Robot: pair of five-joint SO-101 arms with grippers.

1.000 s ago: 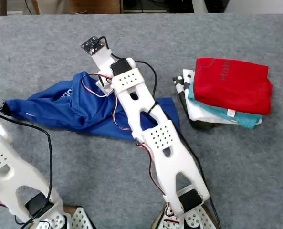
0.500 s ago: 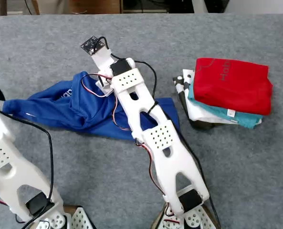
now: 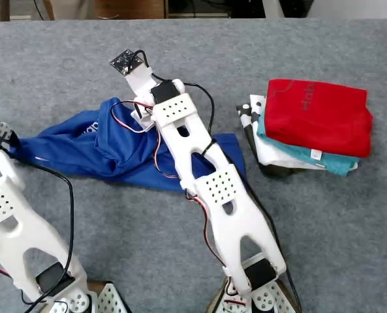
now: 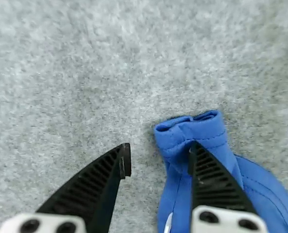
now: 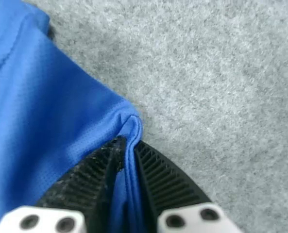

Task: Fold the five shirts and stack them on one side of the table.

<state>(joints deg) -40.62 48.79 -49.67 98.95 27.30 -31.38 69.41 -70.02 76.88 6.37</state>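
Left gripper [image 3: 9,140] sits at one end of the crumpled blue shirt [image 3: 95,147] on the grey table [image 3: 310,228], the right arm [image 3: 193,156] lying across it, with the folded shirts [image 3: 314,120] stacked well apart, red on top. Left wrist view: jaws wide, one finger on blue cloth, the other on bare table. Right wrist view: the right gripper [image 5: 127,145] pinches a fold at the shirt's edge.

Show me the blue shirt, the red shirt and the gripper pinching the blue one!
blue shirt [image 3: 95,150]: high view, middle of the crumpled cloth.
red shirt [image 3: 317,114]: high view, middle of its folded top face.
right gripper [image 5: 129,143]: right wrist view, between its fingertips, shut on a blue fold.
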